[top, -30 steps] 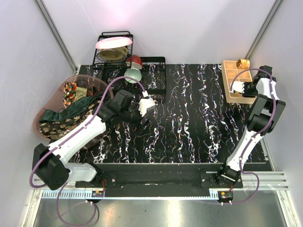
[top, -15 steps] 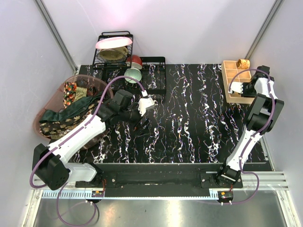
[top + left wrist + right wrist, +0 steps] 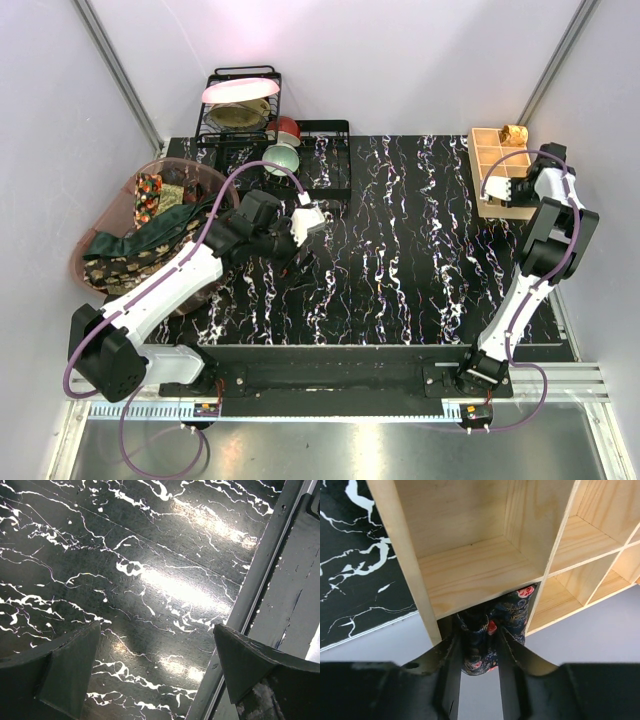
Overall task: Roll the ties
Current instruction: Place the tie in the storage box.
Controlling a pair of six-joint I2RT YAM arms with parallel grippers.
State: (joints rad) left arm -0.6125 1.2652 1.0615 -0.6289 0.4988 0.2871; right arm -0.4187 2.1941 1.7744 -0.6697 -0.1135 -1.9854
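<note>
Marbled table (image 3: 400,260): right gripper (image 3: 480,646) is releasing rolled tie (image 3: 515,605), seemingly at tray (image 3: 470,575) edge; centre it inside first. Left gripper (image 3: 160,665) apart.

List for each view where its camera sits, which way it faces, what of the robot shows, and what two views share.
Top external: above and behind the arms, looking down on the black white-veined table; both arms show.
Left wrist: on the left arm, facing down at the tabletop; the open left hand frames it.
Right wrist: on the right arm, facing the pale wooden gridded tray; the right hand is opening around a dark red-flowered tie.
Shared: the tray, in top external and right wrist.
</note>
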